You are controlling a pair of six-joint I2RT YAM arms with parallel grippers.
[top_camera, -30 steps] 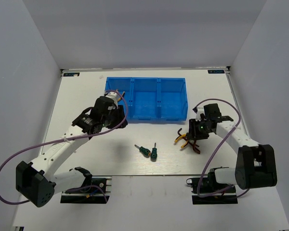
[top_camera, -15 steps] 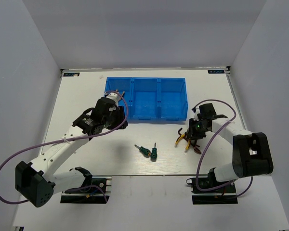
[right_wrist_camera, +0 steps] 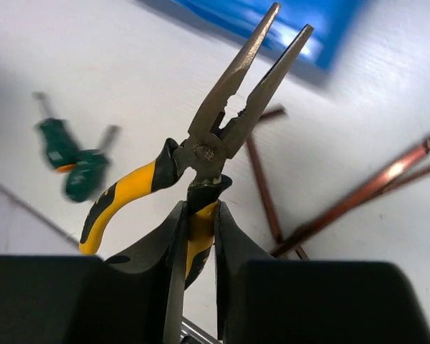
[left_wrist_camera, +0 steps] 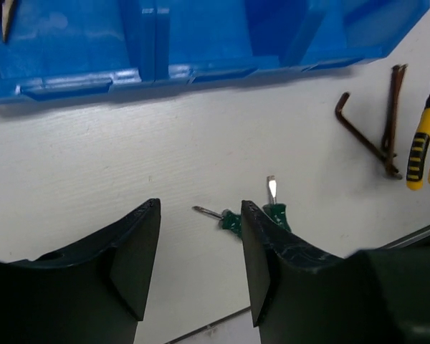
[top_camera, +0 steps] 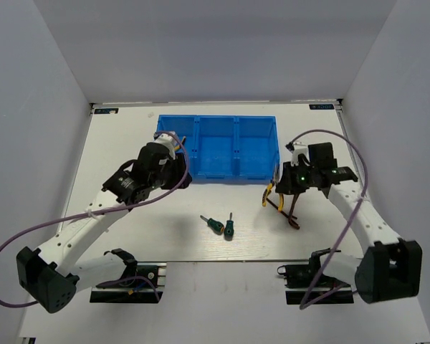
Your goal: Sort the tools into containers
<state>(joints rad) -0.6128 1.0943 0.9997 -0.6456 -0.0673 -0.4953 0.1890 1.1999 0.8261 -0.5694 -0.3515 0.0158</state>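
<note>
Right of centre on the table (top_camera: 322,143), just before the blue bin (top_camera: 218,117), the right gripper (right_wrist_camera: 198,215) has lifted one pliers (right_wrist_camera: 226,129) clear, clamped on a yellow handle (hex keys (top_camera: 292,217) stay down). The left gripper (left_wrist_camera: 199,236) hangs open, empty. Dropping into a compartment looks next.

Pliers (right_wrist_camera: 208,154) held aloft — screwdrivers (top_camera: 228,229), hex keys (left_wrist_camera: 395,107) outside bin (top_camera: 201,170).
</note>
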